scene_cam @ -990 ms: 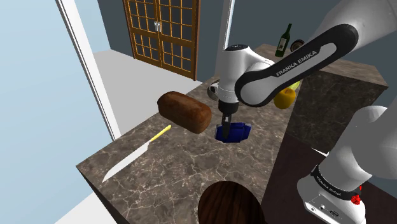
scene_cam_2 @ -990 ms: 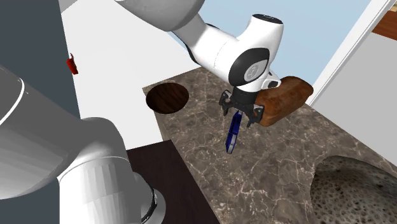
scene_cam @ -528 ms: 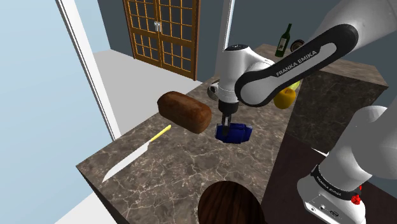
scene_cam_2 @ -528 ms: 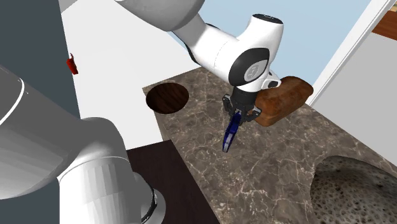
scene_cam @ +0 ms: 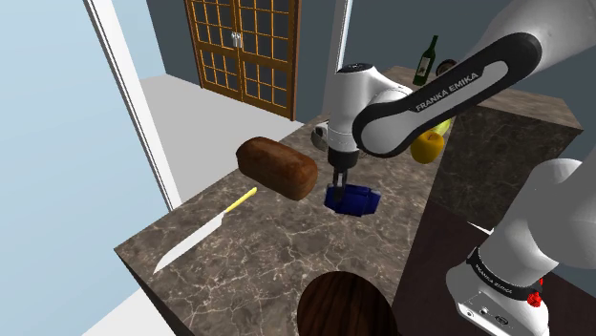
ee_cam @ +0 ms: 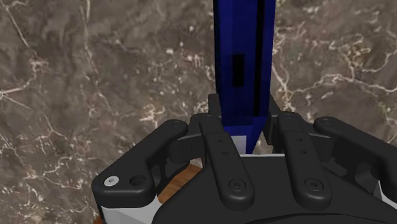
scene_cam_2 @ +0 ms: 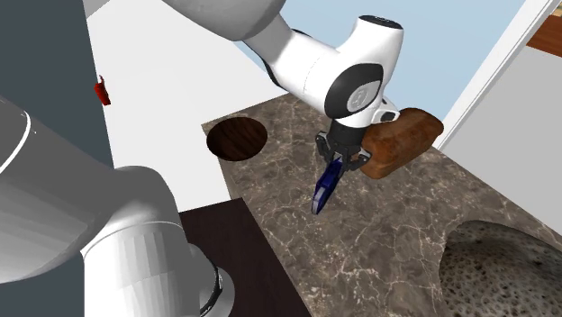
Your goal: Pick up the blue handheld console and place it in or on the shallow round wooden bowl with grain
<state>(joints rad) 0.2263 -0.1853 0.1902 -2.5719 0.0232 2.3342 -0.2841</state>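
Over the middle of the marble counter (scene_cam: 258, 250), the gripper (scene_cam: 341, 181) pinches the upper end of the blue console (scene_cam: 352, 199), which still stands on its edge on the counter. A brown loaf (scene_cam: 277, 167) lies just beside. The dark wooden bowl (scene_cam: 344, 304) sits at the counter's corner by the stand.

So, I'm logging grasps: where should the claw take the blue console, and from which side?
Probably near one end, pinching its two broad faces, coming from above. The console is a thin flat slab, so those faces give flat contact; the claw is shut on its upper end that way.
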